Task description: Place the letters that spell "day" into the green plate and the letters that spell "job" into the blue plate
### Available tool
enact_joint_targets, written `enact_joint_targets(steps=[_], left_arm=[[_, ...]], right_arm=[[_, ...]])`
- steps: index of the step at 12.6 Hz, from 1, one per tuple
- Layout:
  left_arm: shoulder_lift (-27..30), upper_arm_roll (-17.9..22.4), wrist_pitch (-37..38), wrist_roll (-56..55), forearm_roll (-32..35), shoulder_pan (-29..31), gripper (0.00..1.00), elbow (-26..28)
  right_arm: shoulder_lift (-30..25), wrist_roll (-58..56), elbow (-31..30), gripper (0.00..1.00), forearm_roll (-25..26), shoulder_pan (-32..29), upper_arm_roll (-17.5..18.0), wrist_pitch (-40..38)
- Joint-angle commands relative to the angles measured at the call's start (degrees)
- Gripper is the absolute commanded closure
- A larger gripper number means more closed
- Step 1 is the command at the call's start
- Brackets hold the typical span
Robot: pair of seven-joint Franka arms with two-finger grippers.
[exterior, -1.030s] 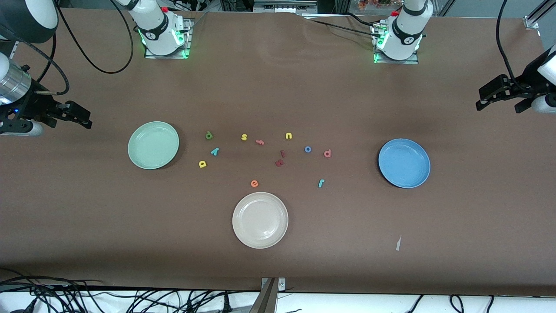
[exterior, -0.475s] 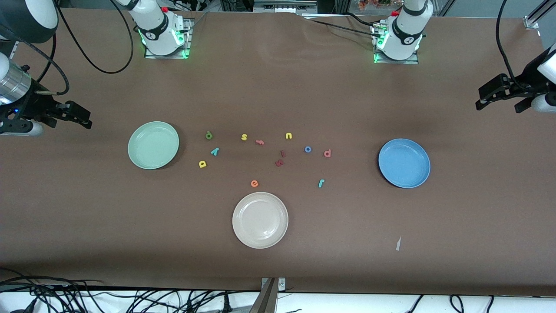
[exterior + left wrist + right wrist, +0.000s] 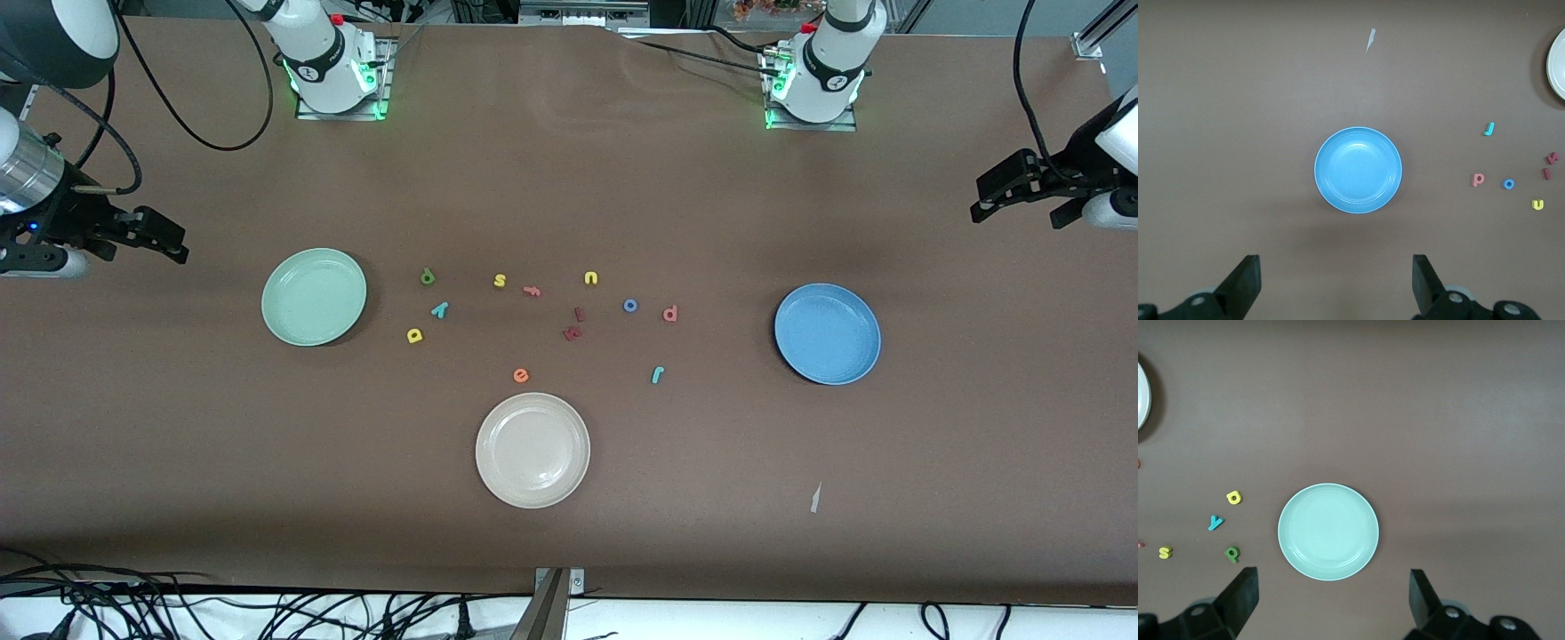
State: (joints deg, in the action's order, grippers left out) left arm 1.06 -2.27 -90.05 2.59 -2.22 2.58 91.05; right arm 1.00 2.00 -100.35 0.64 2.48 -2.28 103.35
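- 3 plates on the desk (image 3: 569,178): green plate (image 3: 314,296) toward the right arm's end, blue plate (image 3: 827,333) toward the left arm's end, cream plate (image 3: 532,450) nearest the front camera. All 3 have nothing in them.
- 12 foam letters sit loose between the green and blue plates.
- "day" set, 3 pieces: teal y and yellow a just beside the green plate, pinkish d closer to the blue plate.
- "job" set, 3 pieces: teal j and blue o closer to the blue plate, green b just beside the green plate.
- 6 extras: yellow s (image 3: 500,281), yellow u (image 3: 590,278), orange e (image 3: 521,375), pinkish f (image 3: 532,290), 2 dark red ones (image 3: 574,324).
- Right claw (image 3: 1331,593) hangs up over its end of the desk by the green plate, wide open, holding nothing.
- Left claw (image 3: 1337,280) same deal over the other end by the blue plate, wide open, holding nothing.
- Loads of bare desk around every plate and along all edges; only a small pale scrap (image 3: 815,497) near the front edge.
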Motion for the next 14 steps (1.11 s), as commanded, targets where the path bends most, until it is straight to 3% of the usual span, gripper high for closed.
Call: enact_joint_targets(steps=[1, 14], left_arm=[[-0.8, 0.1, 1.4, 0.6, -1.0, -0.1, 0.0, -1.9], [-0.9, -0.2, 1.4, 0.0, -0.9, -1.0, 0.0, -1.9]], right_arm=[[0.5, 0.3, 1.2, 0.0, 0.2, -0.1, 0.1, -0.9], [0.5, 0.5, 1.2, 0.0, 0.1, -0.1, 0.1, -0.9]])
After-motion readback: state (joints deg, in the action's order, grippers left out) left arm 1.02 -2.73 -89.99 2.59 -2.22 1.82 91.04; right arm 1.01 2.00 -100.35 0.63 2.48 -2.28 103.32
